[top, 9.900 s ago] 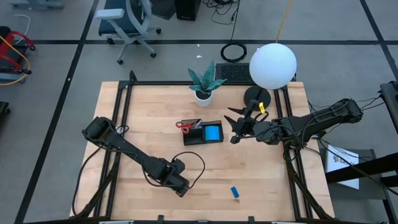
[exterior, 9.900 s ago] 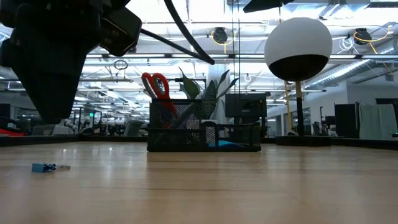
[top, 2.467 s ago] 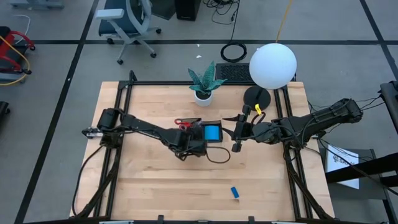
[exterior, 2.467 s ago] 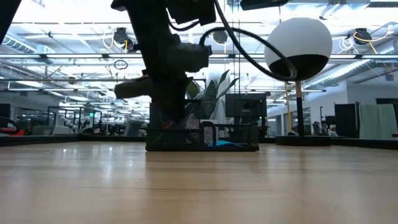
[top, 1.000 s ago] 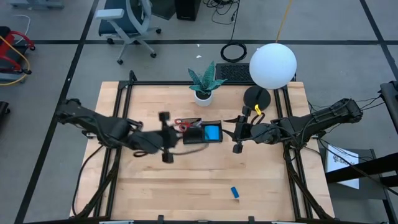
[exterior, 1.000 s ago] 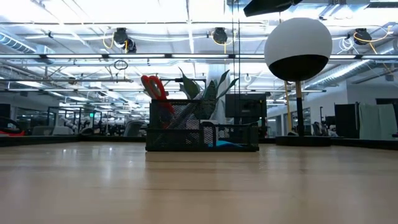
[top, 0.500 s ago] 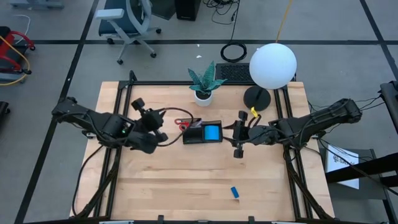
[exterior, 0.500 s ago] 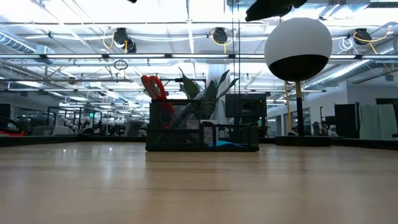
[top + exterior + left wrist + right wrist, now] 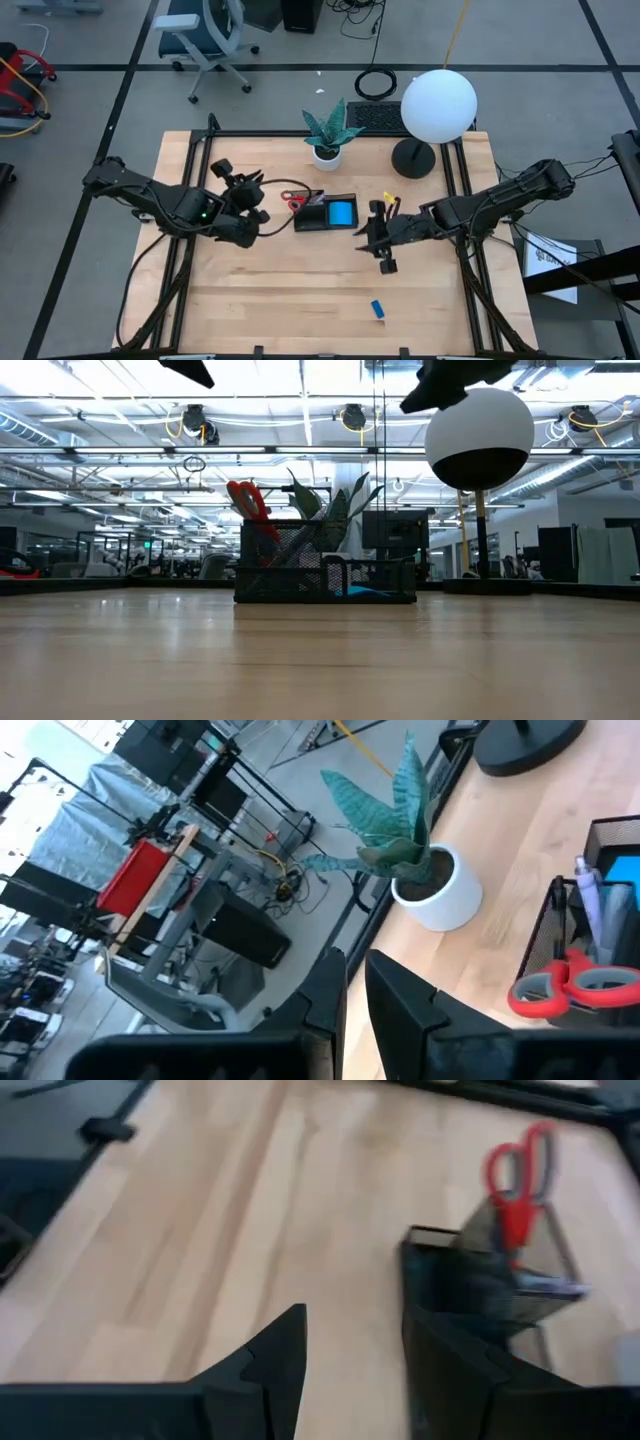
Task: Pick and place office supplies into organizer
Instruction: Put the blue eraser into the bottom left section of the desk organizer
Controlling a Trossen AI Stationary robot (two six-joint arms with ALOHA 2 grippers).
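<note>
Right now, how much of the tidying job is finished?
Done: the scissors and the blue note pad sit in the organizer. In hand: nothing; the left gripper is nearly shut and empty, the right gripper open and empty. Left: the small blue block lies on the table.

Even overhead light is bathing the tabletop point(image 9: 300, 290) softly, ceiling strips are glaring across the low view, and motion blur is smearing the right wrist picture, scissors point(image 9: 518, 1180) included.

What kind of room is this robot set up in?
Probably a lab or open workshop: a wooden table on a black frame, an office chair and cables on grey floor, and exposed ceiling pipes.
</note>
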